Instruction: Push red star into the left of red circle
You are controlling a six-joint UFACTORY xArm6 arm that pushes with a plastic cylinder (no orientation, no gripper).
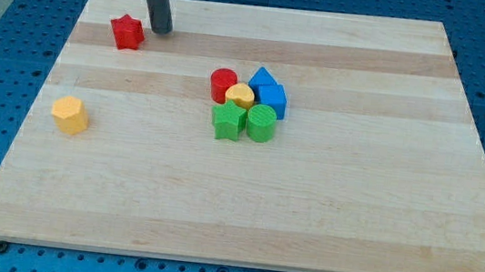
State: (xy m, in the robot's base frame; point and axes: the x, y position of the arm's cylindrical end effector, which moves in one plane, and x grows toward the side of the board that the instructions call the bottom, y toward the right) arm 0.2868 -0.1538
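**Tip beside red star, cluster apart**

While my tip (161, 30) rests on the board (378, 234) near the view's top left, the red star (127, 32) sits just to its left, very close; contact cannot be confirmed. No claw is fitted: the arm ends in a plain dark rod, so there is nothing to open, close or grip.

From the tip, the red circle (223, 84) lies down and to the view's right, well apart. It forms the left edge of a tight cluster: yellow heart (240, 95) touching it on the right, blue triangle (263, 77) and blue block (272, 99) further right, green star (228, 121) and green circle (260, 122) below.

A yellow hexagon (70, 115) stands alone, down and left of the tip, well apart from everything.
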